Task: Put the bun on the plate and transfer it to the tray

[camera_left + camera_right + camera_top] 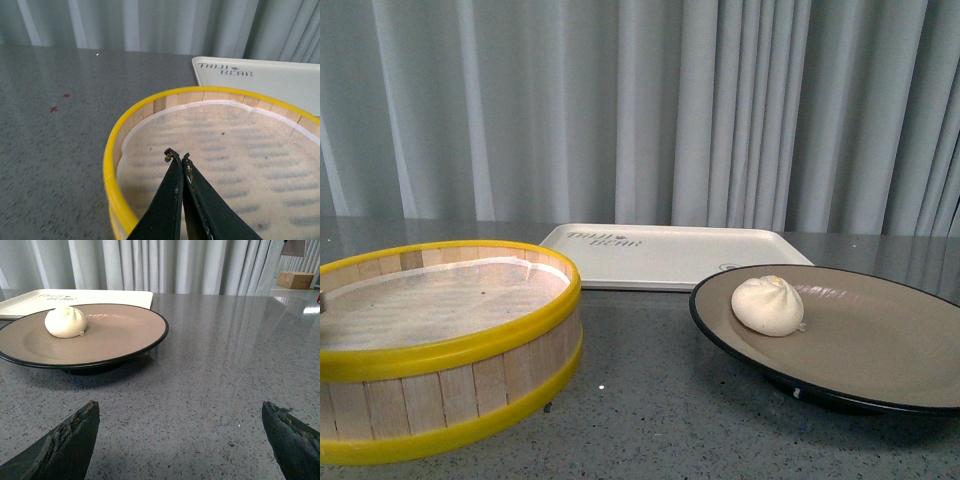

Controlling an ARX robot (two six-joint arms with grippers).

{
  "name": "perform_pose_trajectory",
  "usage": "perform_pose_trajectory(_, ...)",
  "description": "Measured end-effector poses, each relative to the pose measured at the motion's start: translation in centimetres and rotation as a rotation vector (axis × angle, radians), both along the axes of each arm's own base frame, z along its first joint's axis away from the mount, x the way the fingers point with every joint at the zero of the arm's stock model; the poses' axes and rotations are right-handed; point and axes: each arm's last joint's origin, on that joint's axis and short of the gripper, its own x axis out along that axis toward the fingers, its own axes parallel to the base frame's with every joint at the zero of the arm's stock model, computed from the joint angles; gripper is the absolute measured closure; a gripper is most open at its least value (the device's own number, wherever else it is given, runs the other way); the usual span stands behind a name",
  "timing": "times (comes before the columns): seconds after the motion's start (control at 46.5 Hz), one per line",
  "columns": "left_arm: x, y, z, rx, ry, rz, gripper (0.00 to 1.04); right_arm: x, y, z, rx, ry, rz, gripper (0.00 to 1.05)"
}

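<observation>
The white pleated bun (768, 305) lies on the beige plate with black rim (880, 350) at the right of the grey table. The cream tray (670, 255) lies flat behind the plate, empty. In the right wrist view the bun (65, 321) sits on the plate (120, 335), with the tray (100, 296) behind. My right gripper (180, 407) is open wide and empty, low over the table short of the plate. My left gripper (177, 156) is shut and empty above the steamer basket's cloth lining. Only the tip of my left gripper shows in the front view, at the left edge.
A round wooden steamer basket with yellow rims (450, 350) stands at the front left, lined with white cloth and empty; it also shows in the left wrist view (112, 165), with the tray's corner (260, 80) behind. Grey curtains hang behind the table. Small red marks (54, 108) lie on the table.
</observation>
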Motion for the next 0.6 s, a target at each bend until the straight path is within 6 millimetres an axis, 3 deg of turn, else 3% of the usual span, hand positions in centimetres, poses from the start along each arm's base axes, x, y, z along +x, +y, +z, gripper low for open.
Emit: perform_pose_trajectory(0.602, -7.1, 2.7, -3.4, 0.0, 0.007, 0.002, 1.01, 0.0, 0.0, 0.0, 0.0, 0.0, 0.0, 0.08)
